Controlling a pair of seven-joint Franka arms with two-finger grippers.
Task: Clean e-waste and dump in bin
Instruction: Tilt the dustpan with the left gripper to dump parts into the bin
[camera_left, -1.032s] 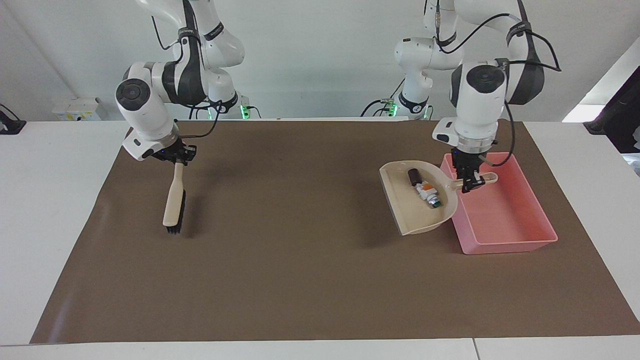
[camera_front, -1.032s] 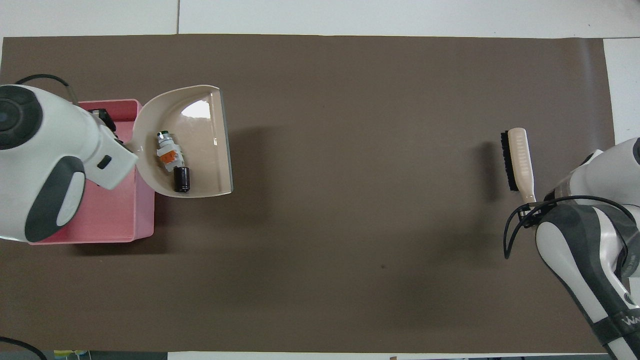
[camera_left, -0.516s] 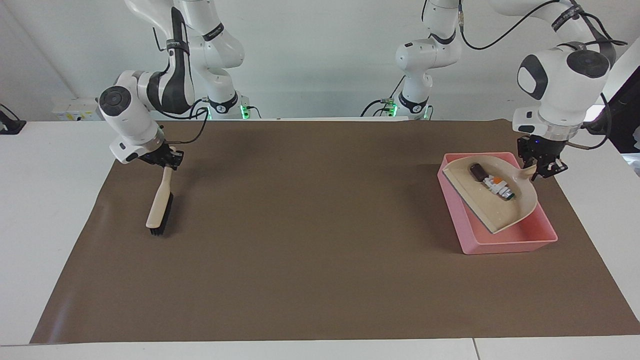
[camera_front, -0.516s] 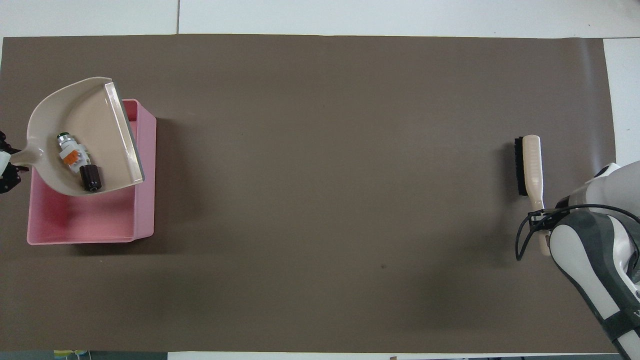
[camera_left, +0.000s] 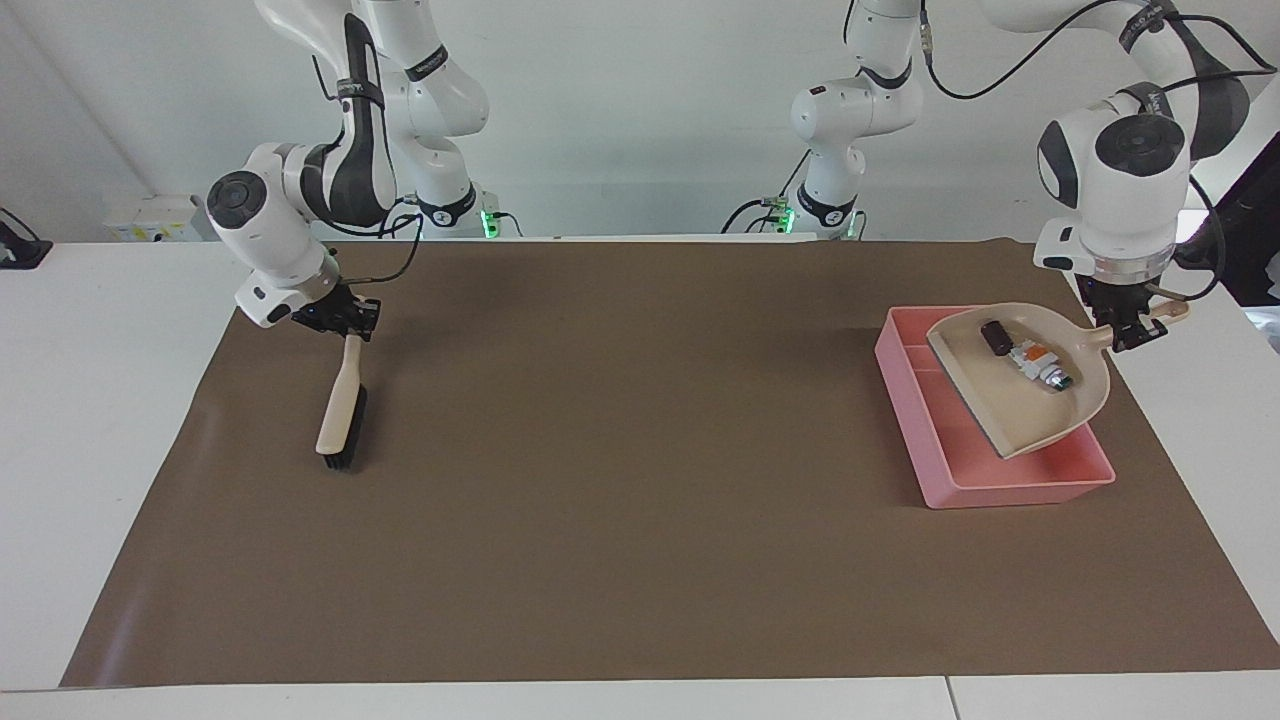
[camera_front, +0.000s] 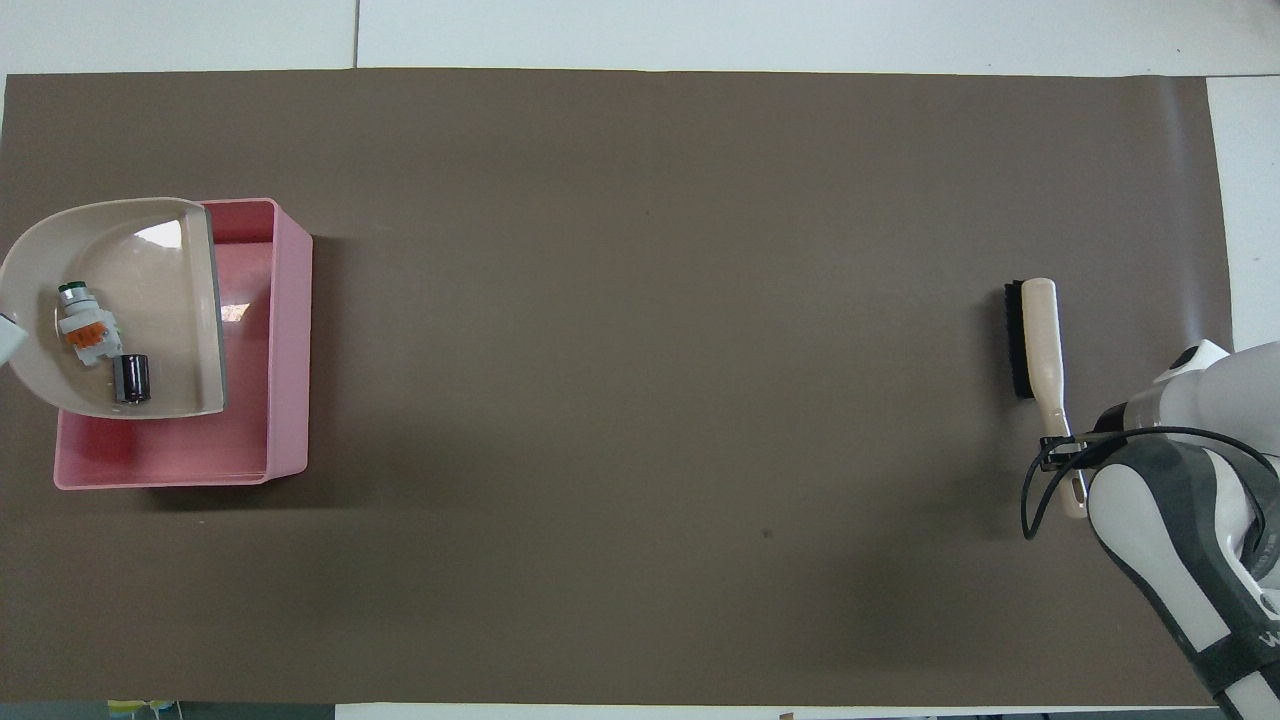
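Observation:
Both pieces of e-waste lie in a beige dustpan: a black chip-like piece and a white piece with a green end. My left gripper is shut on the dustpan's handle and holds the pan up over the pink bin, its lip toward the table's middle. My right gripper is shut on the handle of a beige brush with black bristles, over the mat at the right arm's end of the table.
A brown mat covers most of the white table. The bin stands on it at the left arm's end. The brush's bristle end hangs low by the mat.
The left gripper has carried the dustpan from beside the bin to over it, then turned it slightly. The right gripper has shifted the brush a little, first outward, then back.

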